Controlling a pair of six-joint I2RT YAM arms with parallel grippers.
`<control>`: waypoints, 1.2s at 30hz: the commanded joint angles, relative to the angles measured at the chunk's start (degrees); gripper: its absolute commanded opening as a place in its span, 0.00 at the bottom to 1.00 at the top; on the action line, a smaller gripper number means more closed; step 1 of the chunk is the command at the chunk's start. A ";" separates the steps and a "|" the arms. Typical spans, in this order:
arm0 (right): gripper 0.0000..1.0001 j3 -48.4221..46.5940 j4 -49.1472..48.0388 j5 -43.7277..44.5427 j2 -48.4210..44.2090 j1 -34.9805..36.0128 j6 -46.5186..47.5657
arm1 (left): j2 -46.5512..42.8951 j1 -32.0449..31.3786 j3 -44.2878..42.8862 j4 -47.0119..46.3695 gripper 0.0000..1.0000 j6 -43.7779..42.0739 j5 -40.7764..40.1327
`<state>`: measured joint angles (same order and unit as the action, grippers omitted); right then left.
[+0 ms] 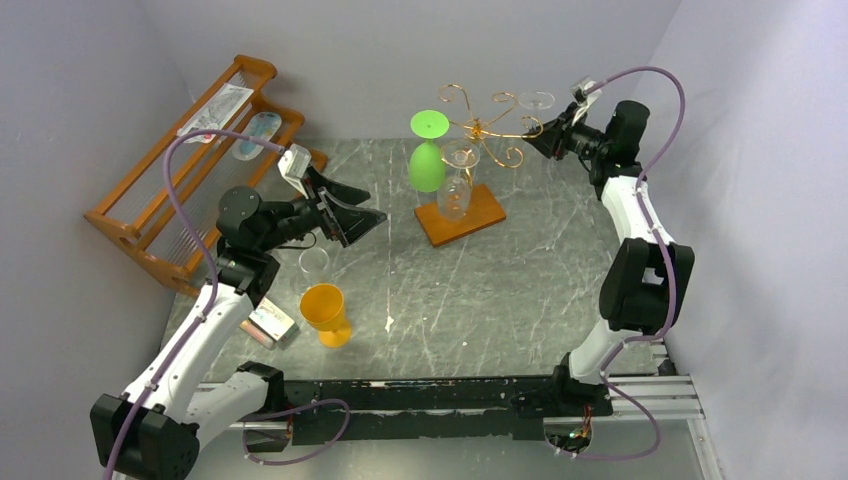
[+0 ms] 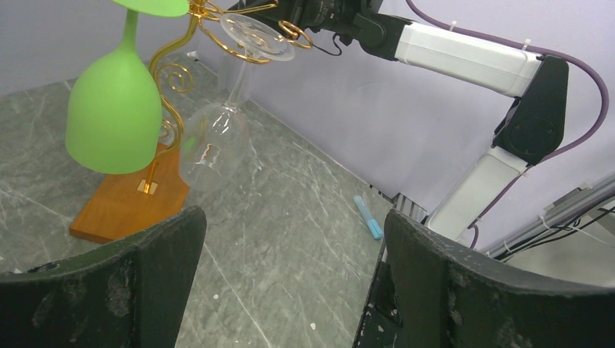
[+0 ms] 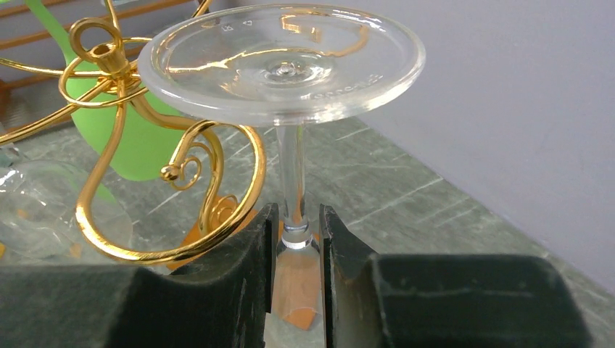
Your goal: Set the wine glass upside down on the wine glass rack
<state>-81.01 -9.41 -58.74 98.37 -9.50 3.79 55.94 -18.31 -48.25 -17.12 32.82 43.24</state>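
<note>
The wine glass [image 3: 283, 65], stem pinched in my right jaws, sits foot-up beside a curl of the wine glass rack [image 1: 480, 215], ready to hook on; left jaws spread empty.

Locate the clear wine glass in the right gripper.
In the top view the wine glass is at the back of the table, just right of the gold rack, upside down with its stem pinched in the right gripper.
</note>
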 commanded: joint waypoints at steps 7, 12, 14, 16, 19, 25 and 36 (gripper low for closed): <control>0.00 0.02 -5.24 -2.68 2.56 3.09 -2.59 | -0.01 0.20 -0.35 0.49 0.96 -0.73 -0.34; 0.00 -0.35 -5.92 -2.78 2.88 4.38 -3.23 | 0.00 0.20 -0.44 0.83 0.96 -1.03 -0.48; 0.00 0.07 -5.91 -2.91 2.59 4.40 -3.08 | -0.19 0.27 -0.39 1.18 0.96 -1.37 -0.68; 0.00 0.45 -5.34 -3.19 2.41 4.42 -2.49 | -0.34 0.20 -0.28 1.30 0.97 -1.46 -0.70; 0.00 1.32 -5.04 -3.06 1.99 4.44 -2.11 | -0.29 0.20 -0.35 1.22 0.96 -1.37 -0.54; 0.00 5.83 -9.47 -1.65 -0.42 4.31 -3.52 | -0.35 0.20 -0.36 1.19 0.96 -1.10 -0.61; 0.00 12.74 -20.27 4.32 -5.20 4.06 -8.45 | -0.73 0.20 -0.44 1.93 0.97 -1.41 -0.86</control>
<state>-69.71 -22.87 -57.21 95.66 -5.19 -1.96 56.14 -18.31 -48.25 -16.29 32.32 43.05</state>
